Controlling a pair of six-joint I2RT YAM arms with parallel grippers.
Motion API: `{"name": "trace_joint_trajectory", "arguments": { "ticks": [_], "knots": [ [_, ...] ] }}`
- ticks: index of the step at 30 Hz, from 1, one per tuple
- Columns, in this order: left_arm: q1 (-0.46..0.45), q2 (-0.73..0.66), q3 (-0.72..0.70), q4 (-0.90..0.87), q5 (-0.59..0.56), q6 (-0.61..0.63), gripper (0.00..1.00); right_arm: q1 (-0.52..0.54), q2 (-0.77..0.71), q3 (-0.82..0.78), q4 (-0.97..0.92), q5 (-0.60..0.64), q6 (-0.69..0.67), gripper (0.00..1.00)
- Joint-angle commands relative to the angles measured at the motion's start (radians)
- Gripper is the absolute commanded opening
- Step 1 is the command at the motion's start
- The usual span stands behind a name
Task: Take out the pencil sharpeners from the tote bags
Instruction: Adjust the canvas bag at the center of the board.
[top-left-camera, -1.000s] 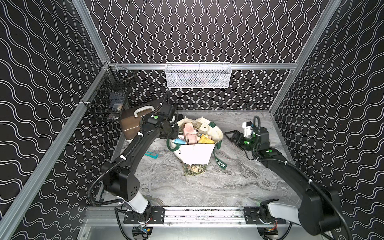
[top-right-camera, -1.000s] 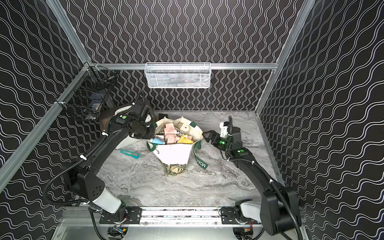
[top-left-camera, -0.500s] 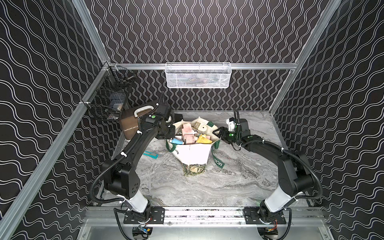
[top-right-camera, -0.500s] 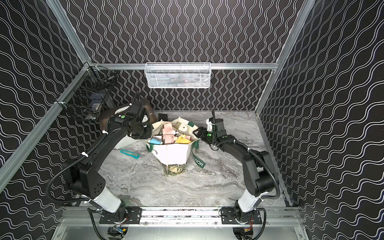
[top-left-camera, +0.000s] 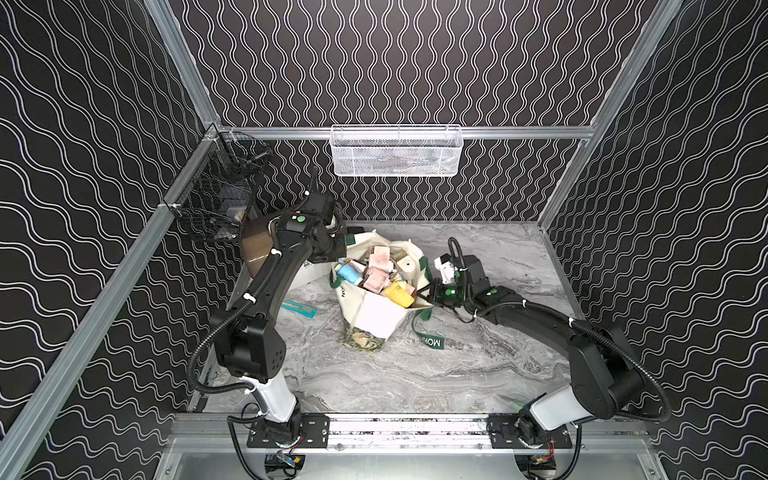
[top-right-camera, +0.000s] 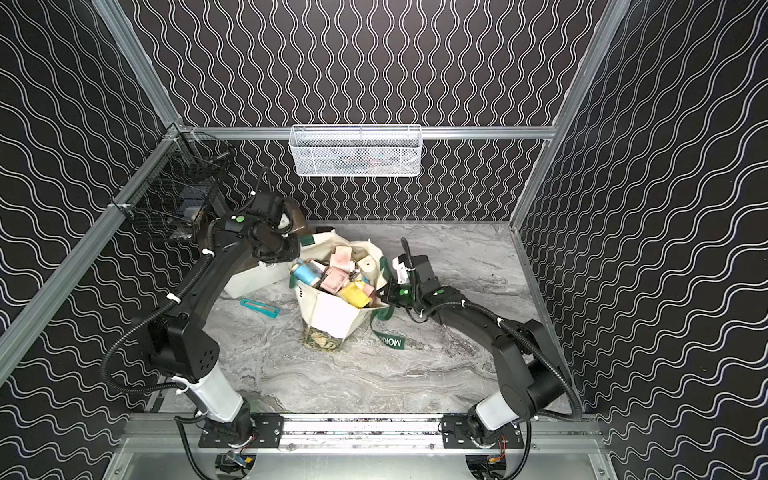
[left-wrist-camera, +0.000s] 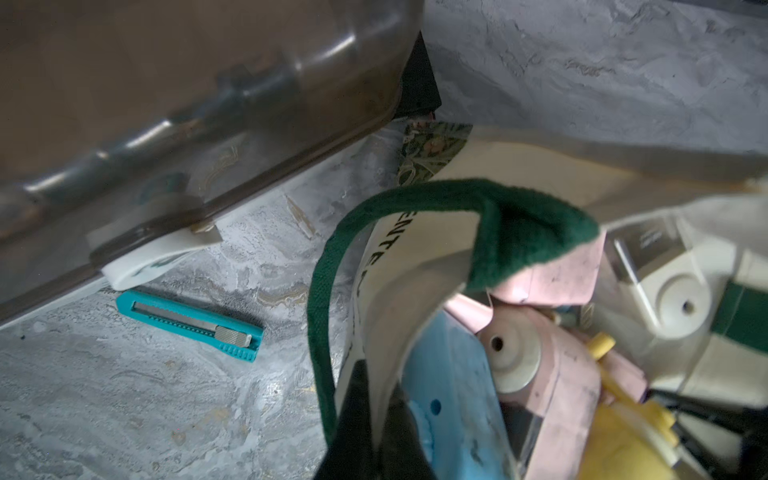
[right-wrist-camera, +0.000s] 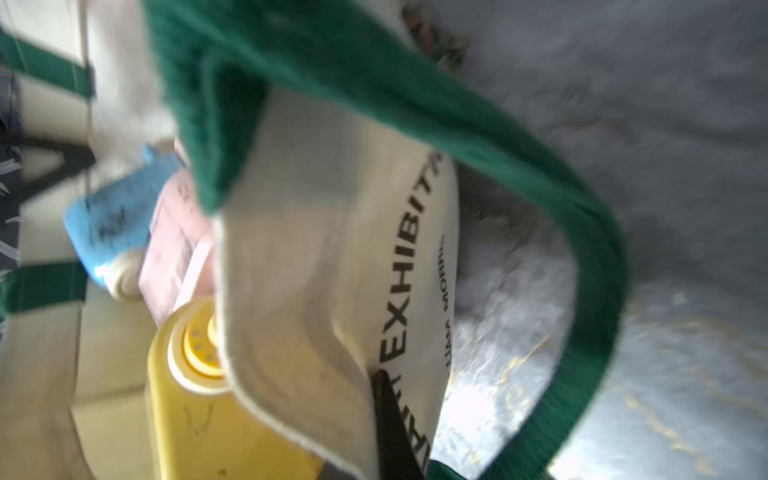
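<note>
Both claws are clenched on the rim of the tote bag (top-left-camera: 376, 316), each pinching cream canvas close to a dark green strap. The left claw (top-left-camera: 340, 249) has the rim on the side towards the brown-lidded box (top-right-camera: 253, 278). The right claw (top-left-camera: 423, 294) has the opposite side.

The step in hand looks like spreading the mouth so the load can come out. To do it well, pull the two sides apart evenly and low. The bag stands slumped on the marble table (top-left-camera: 415, 374) and is heaped to the brim, so a lopsided tug would likely tip it towards the stronger pull. The canvas is soft and folds over in the right wrist view, so expect the rim to sag wherever you let go.

All the pencil sharpeners (top-left-camera: 382, 272) that you can see lie inside the bag, piled up to its mouth; none shows on the table. The yellow sharpener (right-wrist-camera: 187, 395) sits just inside the rim, right beside the right claw. The blue sharpener (left-wrist-camera: 449, 395) and a pink sharpener (left-wrist-camera: 540, 365) lie just inside the fold that the left claw holds. Neither claw touches a sharpener. The teal cutter (top-left-camera: 297, 308) lies apart on the table; leave it alone.
</note>
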Motion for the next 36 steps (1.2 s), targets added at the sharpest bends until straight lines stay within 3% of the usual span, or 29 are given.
{"name": "trace_joint_trajectory", "arguments": {
  "ticks": [1,10,16,18,24,30,36],
  "knots": [
    [0.005,0.008,0.023,0.128,0.014,0.019,0.00,0.069,-0.011,-0.025,0.091,-0.066,0.049,0.00],
    [0.043,0.105,0.078,0.145,0.139,0.022,0.00,0.261,0.086,0.031,0.110,-0.087,-0.032,0.05],
    [0.062,0.141,0.095,0.140,0.222,0.014,0.00,0.290,0.115,0.062,0.063,-0.055,-0.116,0.12],
    [0.075,0.139,0.086,0.142,0.239,0.008,0.00,0.291,0.084,0.061,0.036,-0.043,-0.144,0.18],
    [0.088,0.108,0.029,0.169,0.266,-0.016,0.00,0.289,-0.081,0.003,-0.034,0.108,-0.211,0.57],
    [0.089,0.059,-0.035,0.205,0.271,-0.029,0.00,0.290,-0.261,-0.017,-0.135,0.241,-0.323,0.65],
    [0.089,0.025,-0.059,0.241,0.352,-0.029,0.00,0.302,-0.337,0.003,-0.114,0.159,-0.431,0.65]
  ]
}}
